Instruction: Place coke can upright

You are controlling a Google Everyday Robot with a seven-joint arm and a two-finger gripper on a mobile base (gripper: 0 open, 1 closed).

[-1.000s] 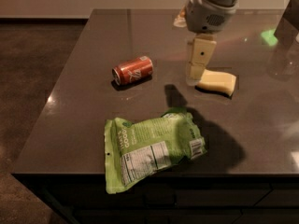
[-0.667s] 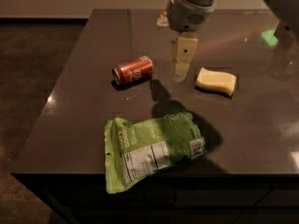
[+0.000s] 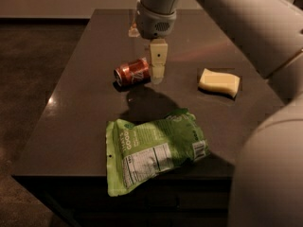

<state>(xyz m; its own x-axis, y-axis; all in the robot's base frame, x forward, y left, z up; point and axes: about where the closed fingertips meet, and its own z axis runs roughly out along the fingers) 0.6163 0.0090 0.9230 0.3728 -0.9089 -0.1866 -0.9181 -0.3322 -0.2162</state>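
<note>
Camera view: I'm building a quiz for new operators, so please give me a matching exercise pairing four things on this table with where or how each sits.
Things:
1. coke can
2. green snack bag
3. yellow sponge
4. gripper

Places or states:
A. lying flat at the front edge of the table
B. hanging close by the can's right end
C. on its side, mid-table
D. alone toward the picture's right

Pairs: 1-C, 2-A, 3-D, 4-B
</note>
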